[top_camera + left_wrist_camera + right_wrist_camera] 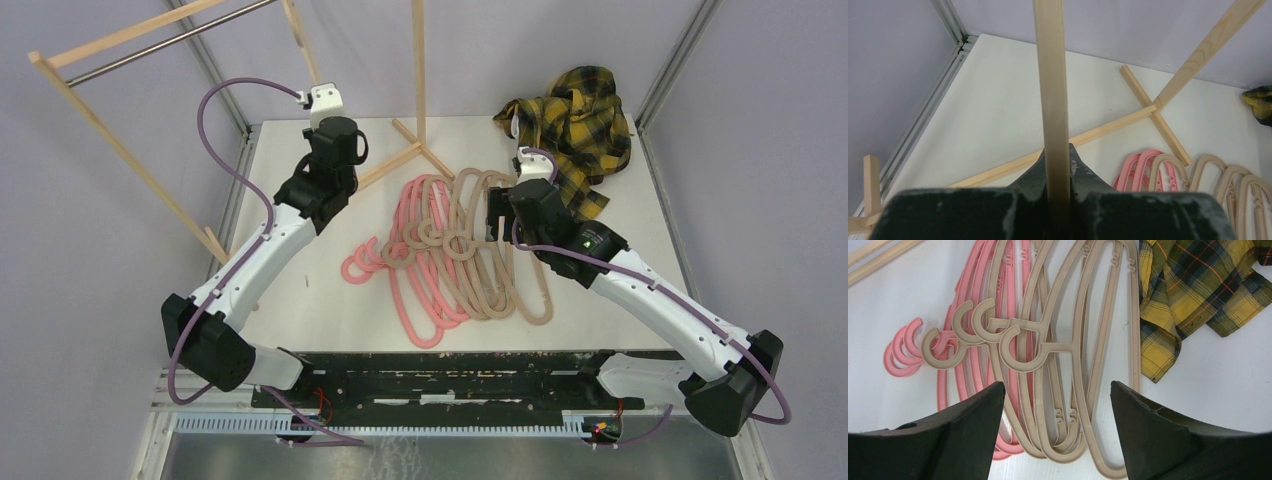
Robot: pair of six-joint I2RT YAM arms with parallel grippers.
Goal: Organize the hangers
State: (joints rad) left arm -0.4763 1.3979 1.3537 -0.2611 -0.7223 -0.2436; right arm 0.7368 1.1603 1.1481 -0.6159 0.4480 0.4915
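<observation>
The left gripper (1057, 161) was shut beside a wooden rack strut (1052, 75) up at 11 o'clock of the table (320, 320). The right gripper (1057, 386) hung with its fingers spread wide and nothing between them, directly above the hangers (470, 250). That pile lay flat at the table's centre. The beige hangers (1048, 345) were fanned over the pink hangers (898, 360), with the pink hooks poking out toward 8 o'clock. A yellow plaid shirt (580, 130) sat crumpled at 1 o'clock, its hem just beside the outermost beige loop.

By my read, the job in hand was singling out one beige hanger. The loops overlapped closely, so the clean play was to drop on the topmost one by a single bar or at the neck below its hook. Pinching one strand only and lifting slowly would let the neighbours slide off rather than ride along, and the fingers should keep clear of the shirt.

No brand, label or lettering could be read anywhere.
</observation>
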